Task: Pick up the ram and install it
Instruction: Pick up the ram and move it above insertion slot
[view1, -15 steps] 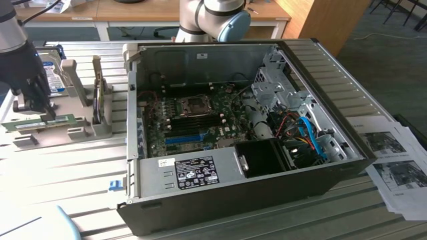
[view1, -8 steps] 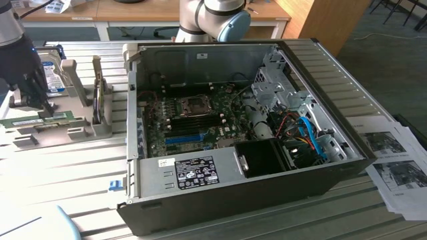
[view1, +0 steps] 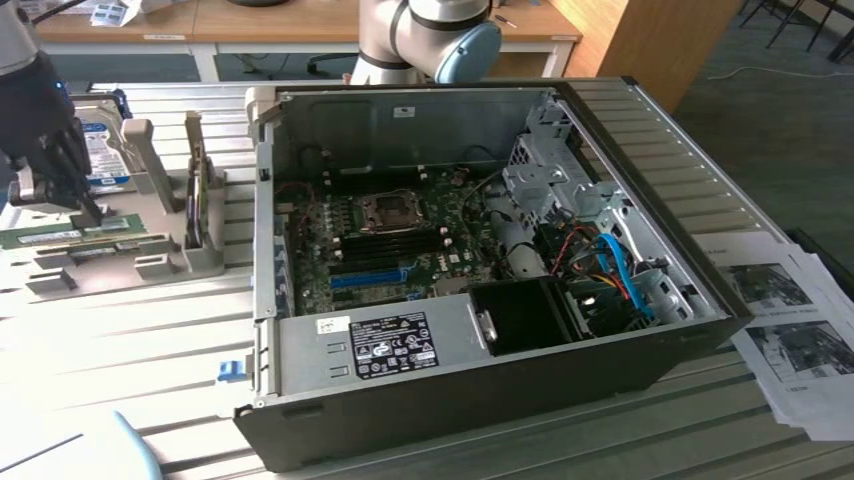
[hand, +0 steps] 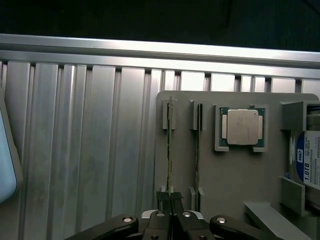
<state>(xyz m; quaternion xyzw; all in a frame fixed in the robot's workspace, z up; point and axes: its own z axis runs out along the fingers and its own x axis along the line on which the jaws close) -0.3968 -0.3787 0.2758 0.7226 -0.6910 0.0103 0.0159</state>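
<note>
The ram is a thin green stick held on edge just above the end brackets of a grey holder. My gripper is shut on it near the middle, with the dark fingers pinching the board's edge. In the exterior view the gripper is at the far left, holding the green ram just above the holder. A second green stick stands in the neighbouring brackets. The open computer case lies in the middle, with its black memory slots on the motherboard.
A processor chip and a silver hard drive with a blue-white label sit in the same holder. A bright-blue slot, cables and a drive cage lie inside the case. Printed sheets lie at the exterior view's right on the ribbed metal table.
</note>
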